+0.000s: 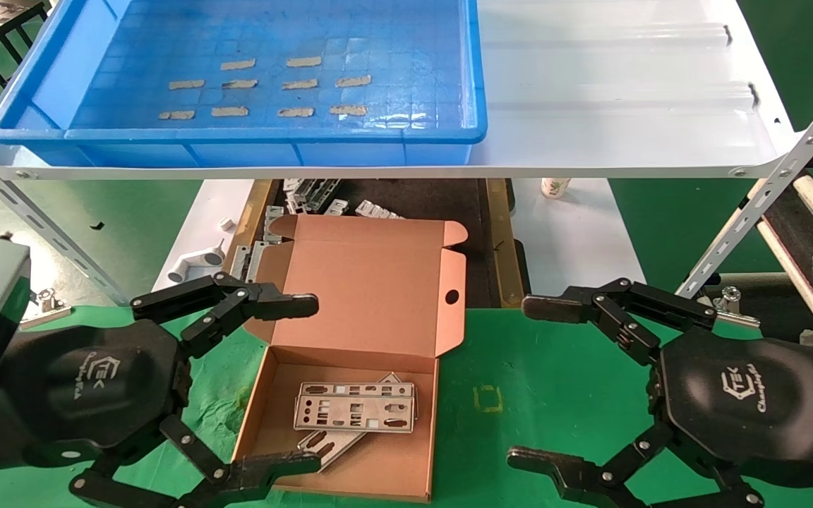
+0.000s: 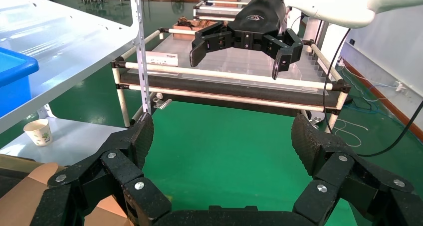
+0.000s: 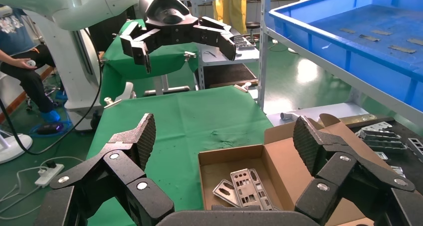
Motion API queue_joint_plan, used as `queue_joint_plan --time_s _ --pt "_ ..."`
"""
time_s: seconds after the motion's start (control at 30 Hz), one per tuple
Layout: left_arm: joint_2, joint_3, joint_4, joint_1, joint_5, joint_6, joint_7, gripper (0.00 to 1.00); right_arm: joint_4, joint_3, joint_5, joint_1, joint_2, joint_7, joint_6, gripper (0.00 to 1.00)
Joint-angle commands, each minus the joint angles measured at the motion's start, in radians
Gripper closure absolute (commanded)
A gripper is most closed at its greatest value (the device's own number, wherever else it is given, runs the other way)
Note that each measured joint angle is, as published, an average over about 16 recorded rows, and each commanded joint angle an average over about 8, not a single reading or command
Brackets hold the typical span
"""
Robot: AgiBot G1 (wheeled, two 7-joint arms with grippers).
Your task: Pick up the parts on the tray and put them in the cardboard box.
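Both grippers hang spread wide and empty, the left gripper point(image 1: 269, 384) at the cardboard box's point(image 1: 371, 296) left edge, the right gripper point(image 1: 544, 384) well right of it. Inside the box lie stacked parts point(image 1: 355, 413); the right wrist view shows them partly cut off. Beyond the box, the tray point(image 1: 46, 77) holds only tape strips point(image 1: 300, 84).

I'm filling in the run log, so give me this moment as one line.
tray: no parts, tape only | parts: in cardboard box | left hand: open, beside box | right hand: open, empty
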Motion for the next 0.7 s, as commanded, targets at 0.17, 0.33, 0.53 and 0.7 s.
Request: queue_joint_plan --time_s 0.17,0.33,0.53,0.7 --pt "0.0 0.0 0.0 0.0 0.0 0.0 0.0 0.0 0.0 0.0 0.0 0.0 0.0 0.0 0.0 0.0" --pt "0.0 0.0 0.0 0.0 0.0 0.0 0.0 0.0 0.0 0.0 0.0 0.0 0.0 0.0 0.0 0.0" --pt "0.0 0.0 0.0 0.0 0.0 0.0 0.0 0.0 0.0 0.0 0.0 0.0 0.0 0.0 0.0 0.0" --pt "0.0 0.0 0.0 0.0 0.0 0.0 0.0 0.0 0.0 0.0 0.0 0.0 0.0 0.0 0.0 0.0"
